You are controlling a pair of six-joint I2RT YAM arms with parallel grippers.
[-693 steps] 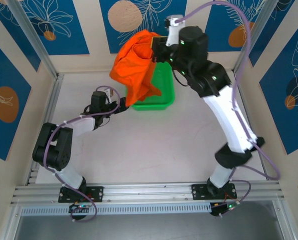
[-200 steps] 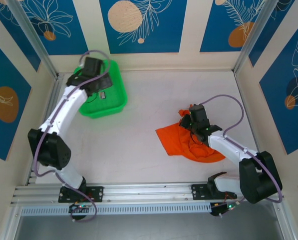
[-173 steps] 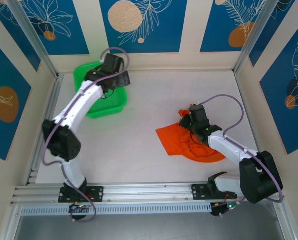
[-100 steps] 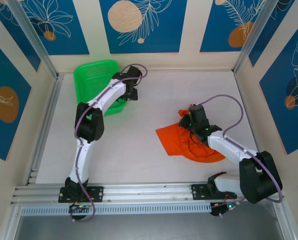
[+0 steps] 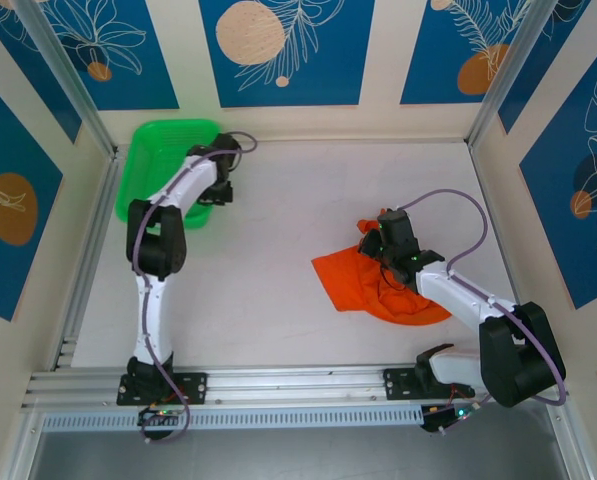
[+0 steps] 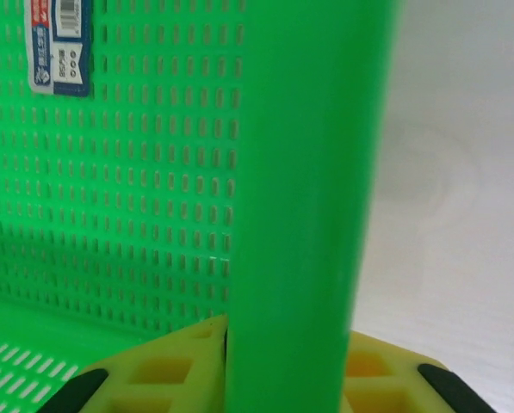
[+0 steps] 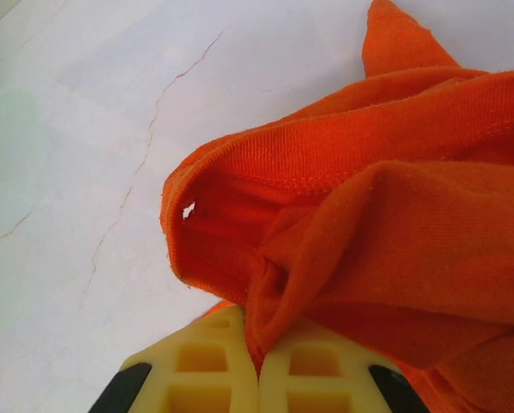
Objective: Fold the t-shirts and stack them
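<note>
right claw (image 7: 258, 366) pinches a fold of the t-shirt (image 7: 394, 215).

On the perforated surface of the green tray (image 6: 308, 172), at about eleven o'clock in my left wrist view, I see a sticker (image 6: 58, 43) with a barcode, but its small print I cannot read.

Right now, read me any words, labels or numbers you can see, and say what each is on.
The sticker on the green tray: a barcode and small print on white, blue and red, all too blurred to read.
The orange t-shirt: no text or label showing.
</note>
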